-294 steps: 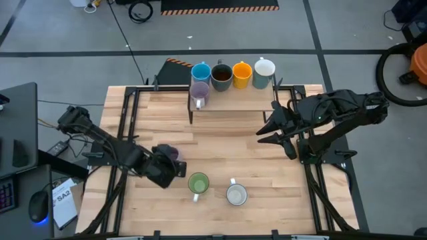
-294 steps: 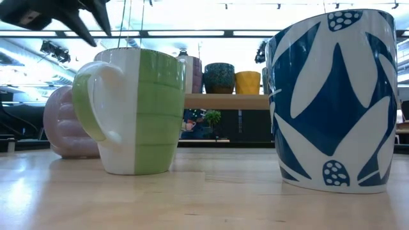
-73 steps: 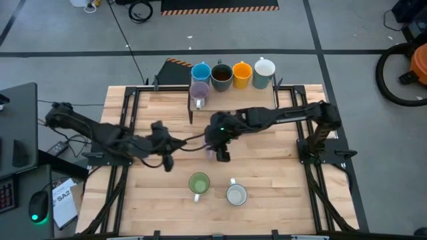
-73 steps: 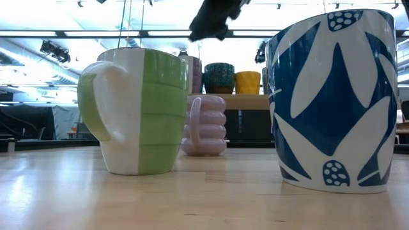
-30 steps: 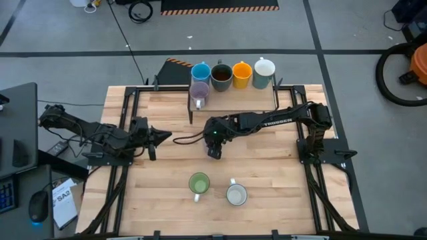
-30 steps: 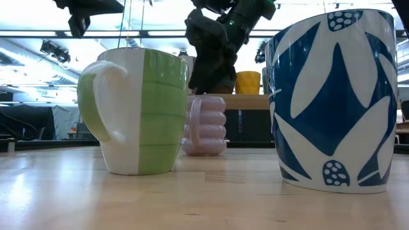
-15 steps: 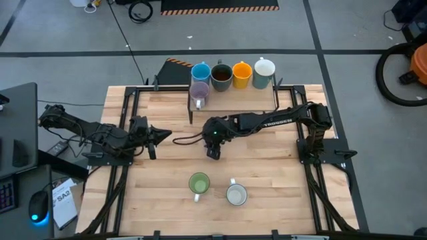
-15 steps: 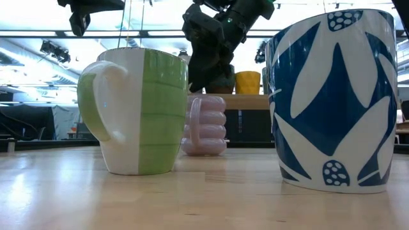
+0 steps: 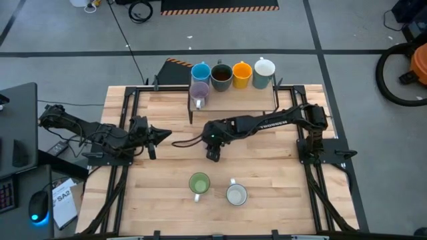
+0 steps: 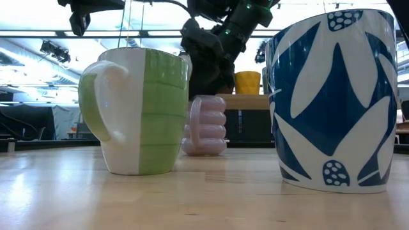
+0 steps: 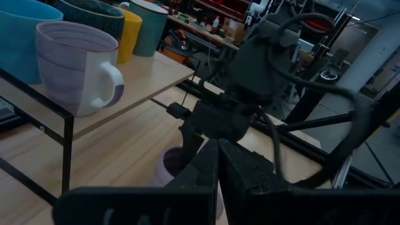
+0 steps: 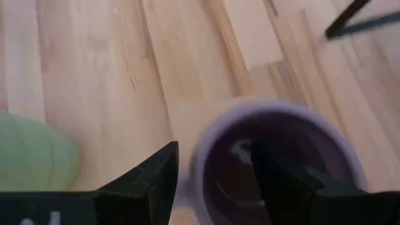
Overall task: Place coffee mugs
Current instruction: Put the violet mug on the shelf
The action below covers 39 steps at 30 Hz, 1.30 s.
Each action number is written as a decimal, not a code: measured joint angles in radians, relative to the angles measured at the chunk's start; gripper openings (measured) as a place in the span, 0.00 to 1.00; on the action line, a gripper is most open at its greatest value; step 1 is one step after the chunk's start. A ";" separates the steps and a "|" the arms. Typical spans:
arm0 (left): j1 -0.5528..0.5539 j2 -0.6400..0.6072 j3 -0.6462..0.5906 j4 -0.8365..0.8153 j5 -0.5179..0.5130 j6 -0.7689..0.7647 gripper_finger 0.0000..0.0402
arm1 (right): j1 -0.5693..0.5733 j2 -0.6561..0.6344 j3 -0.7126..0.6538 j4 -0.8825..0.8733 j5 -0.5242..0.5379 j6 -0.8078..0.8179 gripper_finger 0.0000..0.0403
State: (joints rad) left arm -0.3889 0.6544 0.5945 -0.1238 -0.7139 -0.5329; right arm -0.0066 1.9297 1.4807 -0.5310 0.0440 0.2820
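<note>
A lilac mug stands upright on its base at the table's middle. My right gripper is open and points down over it, one finger above its hollow, one outside its wall; it also shows in the high view. My left gripper is shut and empty, to the left of the mug. A green mug and a white mug with a blue pattern stand near the front. On the far shelf stand blue, dark brown, orange, white and lilac mugs. My right gripper comes at the lilac mug from above, its fingers on either side of the mug's wall at the rim, one inside and one outside. I cannot tell whether they touch it. The mug stands upright on the table.
The shelf's dark frame legs stand on the far part of the table. Black rails run along the table's left and right sides. Bare wood lies between the shelf and the two front mugs.
My right gripper has sunk far toward the lilac mug's rim, staying open. The lilac mug has stayed in place.
</note>
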 joint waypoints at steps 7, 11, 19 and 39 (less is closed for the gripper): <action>0.000 0.000 0.000 0.000 0.000 0.010 0.04 | -0.026 -0.002 0.001 -0.096 -0.024 -0.020 0.47; 0.000 0.000 0.000 0.000 0.000 0.014 0.04 | -0.038 -0.002 0.001 -0.114 -0.056 -0.026 0.44; 0.000 0.000 0.000 0.000 0.000 0.019 0.04 | -0.037 -0.001 0.000 -0.109 -0.059 -0.048 0.40; 0.000 -0.001 0.000 0.000 0.004 0.022 0.04 | -0.050 -0.001 0.000 -0.109 -0.087 -0.081 0.28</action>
State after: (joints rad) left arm -0.3889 0.6531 0.5945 -0.1238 -0.7101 -0.5114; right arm -0.0566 1.9289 1.4811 -0.6399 -0.0428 0.2013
